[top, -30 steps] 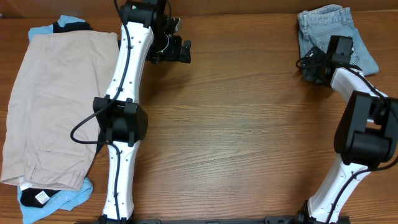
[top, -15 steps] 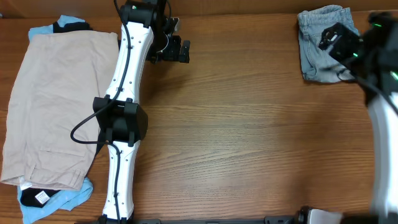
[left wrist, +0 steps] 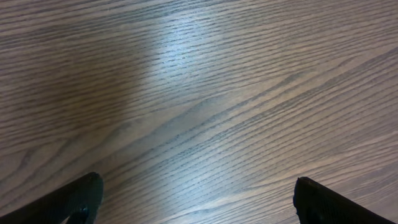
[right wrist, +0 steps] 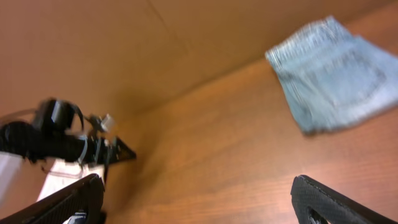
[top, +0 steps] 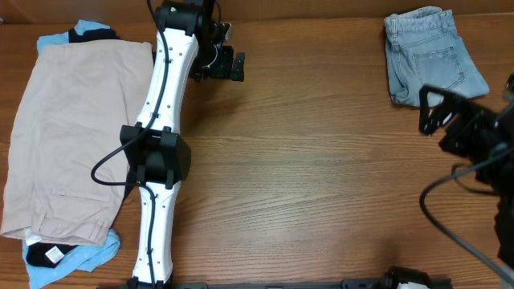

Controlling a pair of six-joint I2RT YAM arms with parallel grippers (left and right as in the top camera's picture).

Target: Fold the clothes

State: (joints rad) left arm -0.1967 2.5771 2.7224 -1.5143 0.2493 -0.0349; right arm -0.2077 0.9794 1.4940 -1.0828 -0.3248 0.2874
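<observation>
Overhead: faded light-blue denim shorts (top: 434, 56) lie at the far right corner of the brown wooden desk (top: 321, 185). A beige garment (top: 72, 136) covers a sky-blue garment (top: 80, 261) and a black garment (top: 38, 255) along the left edge, with bare wood between.
Left wrist: the left claw (left wrist: 198, 183) gapes over bare grain.
Right wrist: the right claw (right wrist: 198, 182), spread wide and empty, faces the shorts, well apart.

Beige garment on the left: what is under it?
Sky-blue fabric and black fabric poke out at both ends of the beige garment; a white label sits on the black. How far they run beneath is covered.
</observation>
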